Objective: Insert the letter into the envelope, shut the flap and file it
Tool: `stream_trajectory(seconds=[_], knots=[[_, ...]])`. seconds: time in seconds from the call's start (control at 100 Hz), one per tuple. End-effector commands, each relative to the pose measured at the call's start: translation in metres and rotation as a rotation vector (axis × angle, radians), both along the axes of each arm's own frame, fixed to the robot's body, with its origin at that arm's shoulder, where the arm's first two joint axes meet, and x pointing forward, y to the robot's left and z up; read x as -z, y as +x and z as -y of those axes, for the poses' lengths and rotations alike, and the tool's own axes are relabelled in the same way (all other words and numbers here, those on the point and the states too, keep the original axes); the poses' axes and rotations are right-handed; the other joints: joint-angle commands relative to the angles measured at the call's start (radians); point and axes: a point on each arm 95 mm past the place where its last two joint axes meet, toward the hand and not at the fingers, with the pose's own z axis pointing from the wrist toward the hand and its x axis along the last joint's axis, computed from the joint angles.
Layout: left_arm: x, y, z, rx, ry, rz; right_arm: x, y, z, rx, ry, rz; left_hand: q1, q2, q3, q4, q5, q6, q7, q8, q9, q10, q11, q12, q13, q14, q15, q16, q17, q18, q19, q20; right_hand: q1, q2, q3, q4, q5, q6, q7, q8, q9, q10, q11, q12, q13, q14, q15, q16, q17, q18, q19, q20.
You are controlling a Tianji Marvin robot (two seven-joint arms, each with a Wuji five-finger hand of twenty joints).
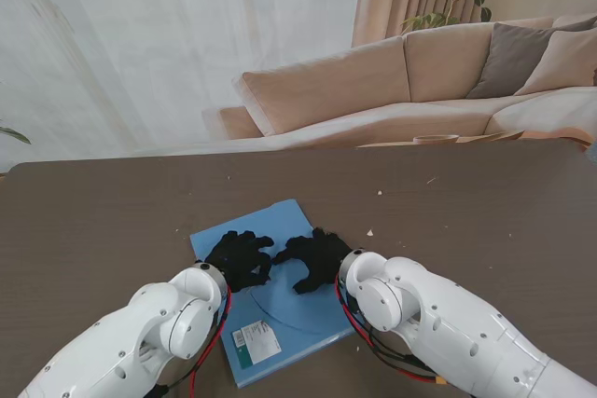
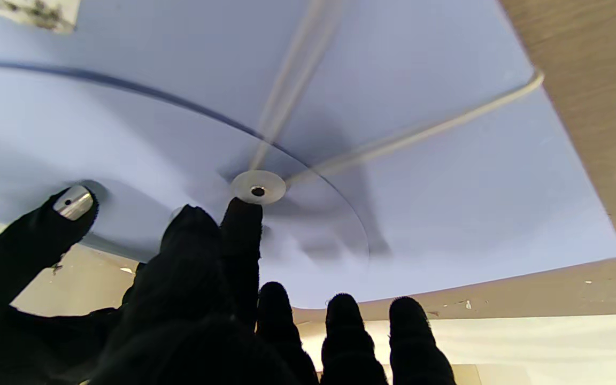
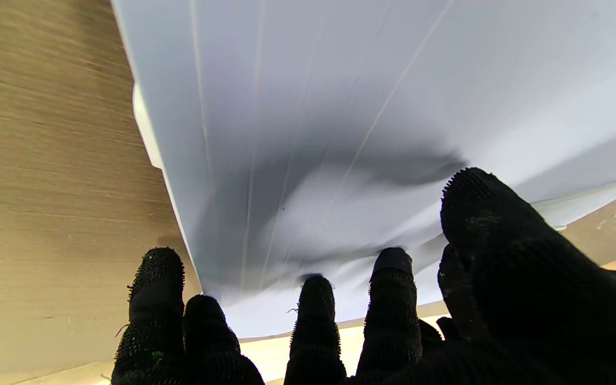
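A light blue envelope [image 1: 270,221] lies flat on the brown table [image 1: 466,212], with its curved flap folded down. Both black-gloved hands rest on its middle, side by side. My left hand [image 1: 241,256] has its fingers spread, and one fingertip [image 2: 241,214] touches the round string-tie disc [image 2: 258,187] on the envelope [image 2: 447,187]. My right hand [image 1: 312,258] presses spread fingers [image 3: 316,299] onto the blue paper [image 3: 340,80]. Neither hand holds anything. No letter is in sight. A thin white edge [image 3: 142,123] shows at the envelope's side, and I cannot tell what it is.
A white label [image 1: 256,339] sits on the envelope's corner nearest me. Small crumbs dot the table. A beige sofa [image 1: 420,81] and curtains stand beyond the table's far edge.
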Motion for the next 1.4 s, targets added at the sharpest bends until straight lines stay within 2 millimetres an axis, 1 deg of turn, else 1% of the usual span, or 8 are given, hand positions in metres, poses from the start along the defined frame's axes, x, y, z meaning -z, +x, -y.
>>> stream_trajectory(seconds=[0.0, 0.21, 0.38, 0.59, 0.77, 0.89, 1.14, 1.39], knots=[[-0.001, -0.001, 0.006, 0.006, -0.001, -0.018, 0.022, -0.013, 0.001, -0.010, -0.029, -0.073, 0.042, -0.007, -0.006, 0.001, 0.001, 0.020, 0.067, 0.042, -0.027, 0.000, -0.013, 0.018, -0.003, -0.023, -0.013, -0.014, 0.000, -0.018, -0.019, -0.012, 0.017, 0.017, 0.007, 0.023, 0.012, 0.004, 0.009, -0.011, 0.031, 0.035, 0.050, 0.029, 0.100, -0.234, 0.116, 0.047, -0.003, -0.010, -0.014, 0.009], [-0.003, 0.002, 0.010, 0.016, 0.015, -0.027, 0.022, -0.013, 0.001, -0.008, -0.029, -0.074, 0.037, 0.035, -0.018, -0.004, 0.082, 0.021, -0.041, -0.099, -0.019, 0.007, 0.006, 0.023, -0.003, -0.023, -0.014, -0.015, 0.001, -0.018, -0.022, -0.018, 0.017, 0.015, 0.007, 0.023, 0.012, 0.005, 0.009, -0.011, 0.031, 0.035, 0.049, 0.028, 0.101, -0.233, 0.117, 0.047, -0.003, -0.010, -0.014, 0.009], [-0.004, 0.002, 0.009, 0.022, 0.018, -0.025, 0.022, -0.013, 0.002, -0.008, -0.030, -0.074, 0.008, 0.042, -0.024, -0.003, 0.093, 0.023, -0.053, -0.106, -0.017, 0.012, 0.013, 0.020, -0.003, -0.021, -0.014, -0.015, 0.000, -0.017, -0.022, -0.019, 0.016, 0.017, 0.008, 0.023, 0.012, 0.004, 0.009, -0.011, 0.031, 0.036, 0.049, 0.028, 0.100, -0.234, 0.116, 0.047, -0.003, -0.010, -0.014, 0.009], [-0.011, -0.002, 0.001, 0.022, -0.012, 0.002, 0.020, -0.014, 0.003, -0.004, -0.025, -0.068, -0.066, 0.055, -0.015, 0.010, -0.100, -0.099, -0.296, -0.308, -0.032, 0.019, -0.021, 0.006, -0.004, -0.015, -0.015, -0.015, -0.003, -0.009, -0.011, -0.005, 0.013, 0.020, 0.006, 0.023, 0.009, 0.006, 0.008, -0.011, 0.032, 0.034, 0.050, 0.029, 0.102, -0.232, 0.117, 0.047, -0.002, -0.010, -0.013, 0.009], [-0.025, -0.010, -0.019, 0.003, -0.111, 0.044, 0.004, -0.018, 0.005, 0.025, 0.006, -0.034, -0.096, 0.062, -0.012, 0.019, -0.211, -0.116, -0.379, -0.473, -0.017, 0.055, -0.026, -0.098, -0.001, 0.011, -0.039, -0.099, -0.002, 0.027, -0.041, -0.035, -0.003, 0.050, -0.007, 0.023, 0.001, 0.021, 0.001, -0.013, 0.032, 0.033, 0.052, 0.030, 0.105, -0.234, 0.119, 0.049, -0.010, -0.011, -0.005, 0.017], [-0.030, -0.022, -0.035, -0.020, -0.209, 0.062, -0.013, -0.023, 0.007, 0.078, 0.066, -0.003, -0.101, 0.054, -0.012, 0.018, -0.213, -0.119, -0.390, -0.511, -0.003, 0.076, -0.004, -0.166, -0.002, 0.025, -0.045, -0.149, 0.001, 0.048, -0.063, -0.083, 0.004, 0.069, -0.019, 0.025, 0.007, 0.028, -0.001, -0.012, 0.035, 0.034, 0.061, 0.034, 0.108, -0.231, 0.120, 0.052, -0.014, -0.010, -0.005, 0.022], [-0.021, -0.058, -0.061, -0.093, -0.476, 0.025, -0.036, -0.050, 0.005, 0.184, 0.233, 0.070, -0.092, 0.039, -0.009, 0.019, -0.197, -0.102, -0.387, -0.524, 0.005, 0.098, 0.017, -0.184, -0.006, 0.041, -0.041, -0.149, -0.002, 0.059, -0.068, -0.100, 0.038, 0.119, -0.043, 0.037, 0.014, 0.048, -0.003, -0.006, 0.036, 0.041, 0.106, 0.055, 0.123, -0.228, 0.126, 0.060, -0.016, 0.000, -0.007, 0.033], [0.004, -0.091, -0.080, -0.180, -0.703, 0.030, -0.030, -0.089, 0.000, 0.268, 0.391, 0.079, -0.077, 0.014, -0.006, 0.018, -0.190, -0.097, -0.381, -0.544, 0.005, 0.103, 0.025, -0.198, -0.005, 0.045, -0.051, -0.166, 0.003, 0.062, -0.087, -0.137, 0.045, 0.104, -0.024, 0.053, 0.013, 0.051, -0.004, -0.007, 0.035, 0.040, 0.115, 0.057, 0.121, -0.230, 0.119, 0.060, -0.022, 0.007, -0.015, 0.035]])
